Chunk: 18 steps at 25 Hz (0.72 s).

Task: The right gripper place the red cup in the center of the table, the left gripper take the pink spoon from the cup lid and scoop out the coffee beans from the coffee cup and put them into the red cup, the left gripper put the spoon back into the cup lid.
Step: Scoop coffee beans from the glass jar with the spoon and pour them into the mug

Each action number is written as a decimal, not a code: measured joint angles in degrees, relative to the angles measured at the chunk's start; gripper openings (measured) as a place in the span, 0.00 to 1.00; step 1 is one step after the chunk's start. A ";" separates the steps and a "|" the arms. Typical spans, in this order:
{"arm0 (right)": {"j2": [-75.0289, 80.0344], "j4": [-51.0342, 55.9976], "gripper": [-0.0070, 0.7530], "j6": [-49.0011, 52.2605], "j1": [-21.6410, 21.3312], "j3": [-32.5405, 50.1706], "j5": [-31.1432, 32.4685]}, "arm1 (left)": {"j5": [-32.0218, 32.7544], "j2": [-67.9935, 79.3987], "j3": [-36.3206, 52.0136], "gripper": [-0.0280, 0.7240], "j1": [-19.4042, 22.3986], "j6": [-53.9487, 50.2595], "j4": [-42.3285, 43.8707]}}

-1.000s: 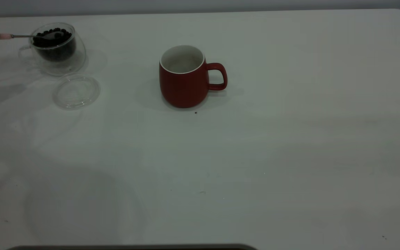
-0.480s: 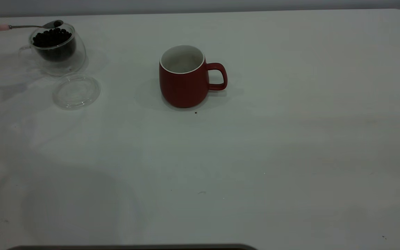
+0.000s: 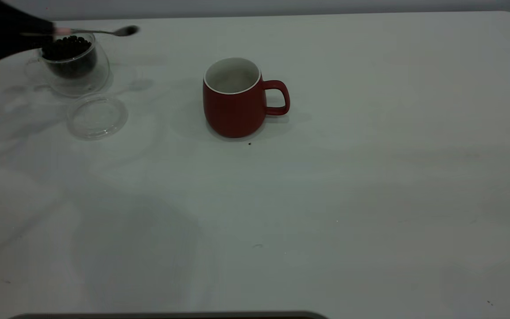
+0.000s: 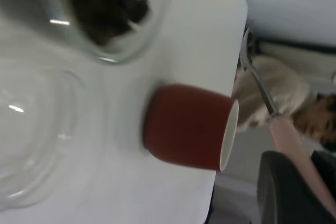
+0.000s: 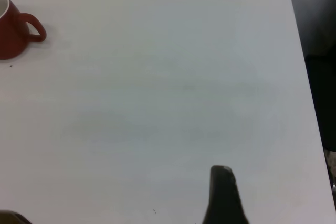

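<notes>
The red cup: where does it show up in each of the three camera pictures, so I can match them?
Exterior view: the red cup stands upright near the middle of the table, handle toward the right arm's side.
Left wrist view: it fills the middle, shown sideways, beside the coffee cup.
Right wrist view: only part with its handle shows at the edge.
Shared landmark: its white rim.

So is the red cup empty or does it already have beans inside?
Empty, as far as visible: the red cup stands upright and its white inside shows no beans, though its very bottom is hidden.
</notes>
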 joint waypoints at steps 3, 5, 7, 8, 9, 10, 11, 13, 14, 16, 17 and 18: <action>0.00 0.00 0.74 0.00 0.00 0.00 0.00 | 0.04 0.00 0.00 0.20 -3.40 0.00 -0.05; 0.00 0.00 0.74 0.00 0.00 0.00 0.00 | 0.04 0.00 0.00 0.20 -5.56 0.06 -0.05; 0.00 0.00 0.74 0.00 0.00 0.00 0.00 | 0.04 0.00 0.00 0.20 -7.79 0.33 -0.11; 0.00 0.00 0.74 0.00 0.00 0.00 0.00 | 0.04 0.00 0.00 0.20 -8.90 0.58 -0.17; 0.00 0.00 0.74 0.00 0.00 0.00 0.00 | 0.04 0.00 0.00 0.20 -9.91 0.97 -0.17; 0.00 0.00 0.74 0.00 0.00 0.00 0.00 | 0.06 0.00 0.00 0.20 -10.84 1.41 -0.17; 0.00 0.00 0.74 0.00 0.00 0.00 0.00 | 0.06 0.00 0.00 0.20 -11.52 1.71 -0.17; 0.00 0.00 0.74 0.00 0.00 0.00 0.00 | 0.11 0.00 0.00 0.20 -12.75 3.07 -0.17; 0.00 0.00 0.74 0.00 0.00 0.00 0.00 | 0.13 0.00 0.00 0.20 -13.11 3.78 -0.17; 0.00 0.00 0.74 0.00 0.00 0.00 0.00 | 0.18 0.00 0.00 0.20 -13.51 5.08 -0.17; 0.00 0.00 0.74 0.00 0.00 0.00 0.00 | 0.18 0.00 0.00 0.20 -13.51 5.93 -0.17; 0.00 0.00 0.74 0.00 0.00 0.00 0.00 | 0.18 0.00 0.00 0.20 -13.51 6.70 -0.12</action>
